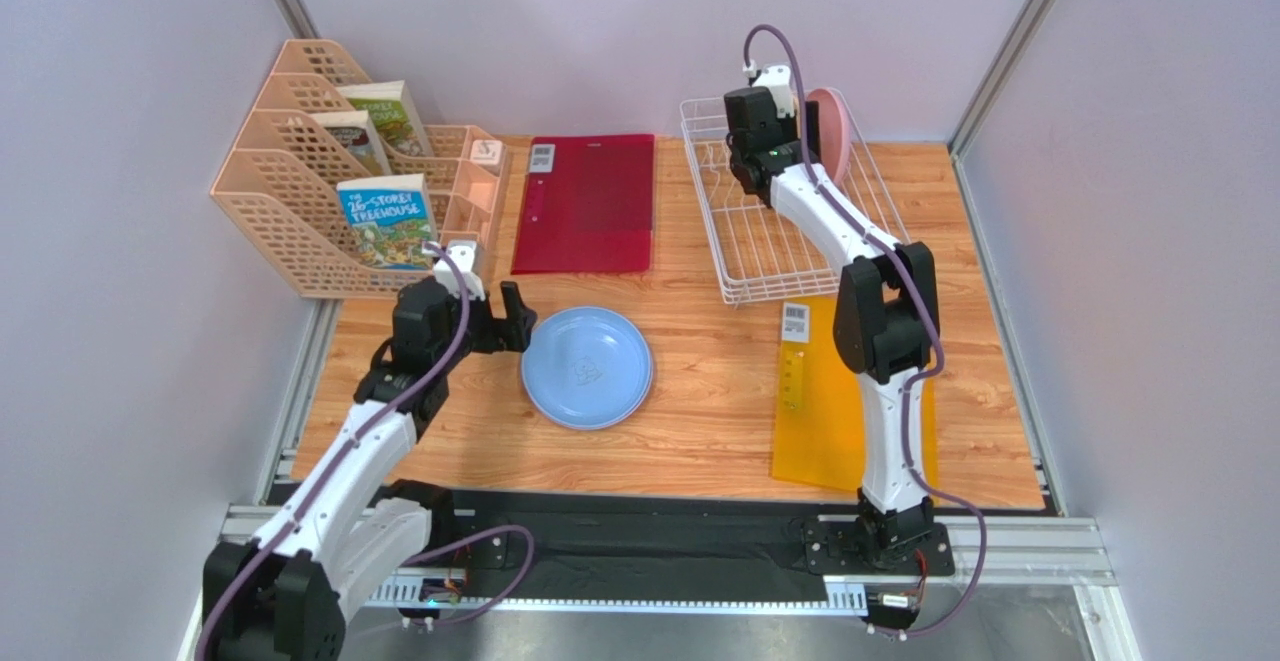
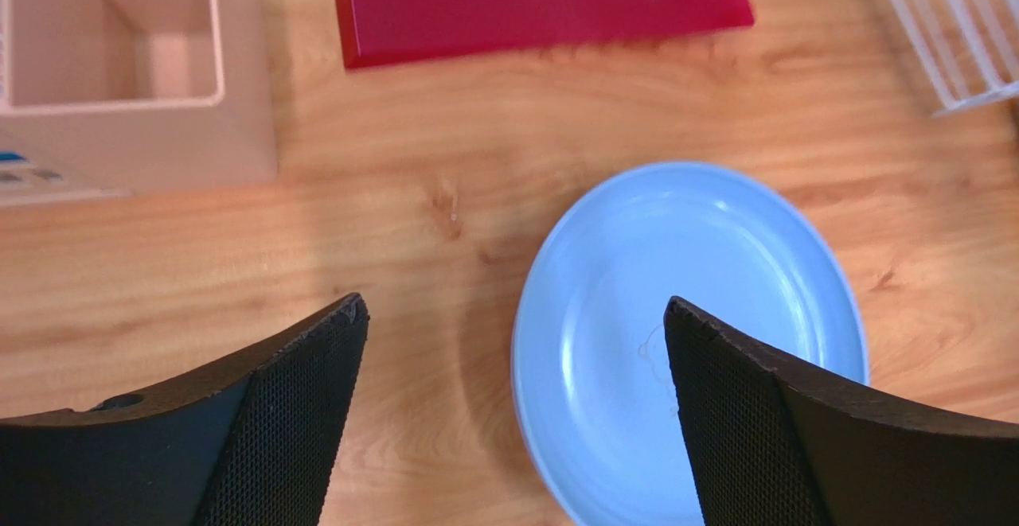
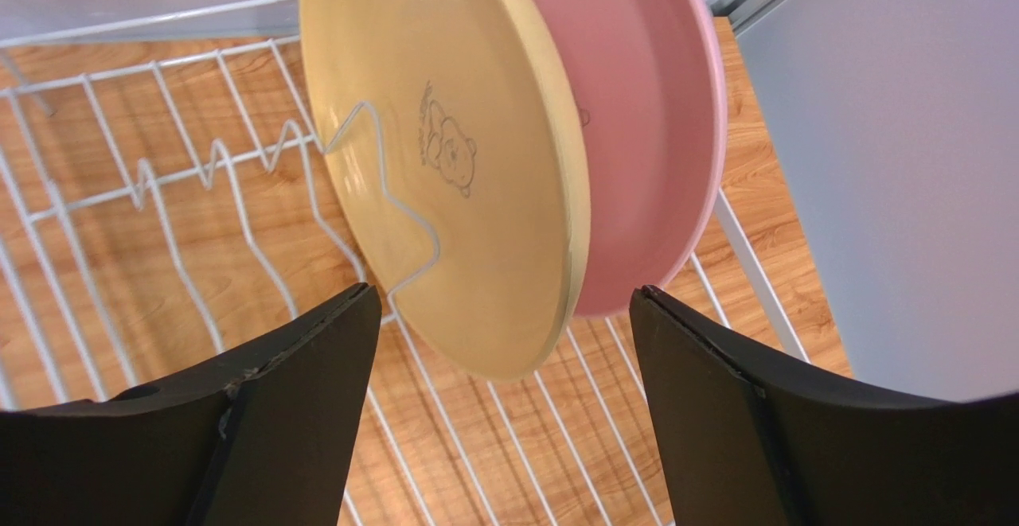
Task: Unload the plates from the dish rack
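Note:
A blue plate (image 1: 586,366) lies flat on the wooden table; in the left wrist view (image 2: 706,311) its left rim sits between my fingers. My left gripper (image 1: 514,319) (image 2: 514,311) is open and empty at the plate's left edge. The white wire dish rack (image 1: 751,249) stands at the back right. A cream-yellow plate (image 3: 443,156) and a pink plate (image 3: 646,132) stand on edge in it, against upright tines (image 3: 395,210). My right gripper (image 1: 789,136) (image 3: 502,311) is open and empty, its fingers on either side of the cream-yellow plate's rim. I cannot make out the lavender plate.
Peach lattice file holders (image 1: 331,181) with books stand at the back left, one showing close in the left wrist view (image 2: 120,73). A red folder (image 1: 586,199) lies behind the blue plate. A yellow folder (image 1: 819,406) lies under the right arm. Grey walls enclose the table.

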`<act>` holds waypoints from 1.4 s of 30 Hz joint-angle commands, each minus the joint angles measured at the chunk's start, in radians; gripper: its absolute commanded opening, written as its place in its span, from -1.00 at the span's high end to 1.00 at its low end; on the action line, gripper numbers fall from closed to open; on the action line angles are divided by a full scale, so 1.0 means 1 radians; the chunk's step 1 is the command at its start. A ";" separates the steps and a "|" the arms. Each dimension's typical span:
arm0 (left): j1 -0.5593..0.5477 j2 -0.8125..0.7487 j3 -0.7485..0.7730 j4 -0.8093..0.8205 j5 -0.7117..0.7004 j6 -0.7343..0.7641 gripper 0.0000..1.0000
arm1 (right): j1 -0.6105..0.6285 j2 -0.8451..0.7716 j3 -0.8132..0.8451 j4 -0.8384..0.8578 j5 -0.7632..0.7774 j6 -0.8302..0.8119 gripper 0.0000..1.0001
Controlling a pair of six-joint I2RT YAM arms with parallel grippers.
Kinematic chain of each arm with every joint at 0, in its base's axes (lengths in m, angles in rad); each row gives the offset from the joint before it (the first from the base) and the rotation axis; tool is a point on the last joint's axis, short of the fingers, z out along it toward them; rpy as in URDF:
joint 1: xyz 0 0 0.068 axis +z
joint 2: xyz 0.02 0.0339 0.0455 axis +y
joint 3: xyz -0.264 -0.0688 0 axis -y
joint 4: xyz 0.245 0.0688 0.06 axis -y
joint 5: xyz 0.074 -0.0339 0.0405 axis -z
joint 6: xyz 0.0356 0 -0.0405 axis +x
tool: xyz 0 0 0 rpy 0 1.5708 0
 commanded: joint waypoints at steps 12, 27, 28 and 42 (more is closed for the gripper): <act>0.002 -0.139 -0.081 0.245 -0.013 -0.084 -0.99 | -0.062 0.060 0.071 -0.003 -0.127 0.045 1.00; 0.002 -0.105 -0.085 0.263 -0.040 -0.121 -0.99 | 0.063 -0.077 -0.048 0.215 0.342 -0.079 1.00; 0.002 -0.103 -0.087 0.263 -0.040 -0.121 -0.99 | 0.073 -0.092 -0.058 0.227 0.356 -0.085 1.00; 0.002 -0.070 -0.079 0.291 0.001 -0.133 -0.99 | 0.136 -0.394 -0.300 0.231 0.345 -0.023 0.99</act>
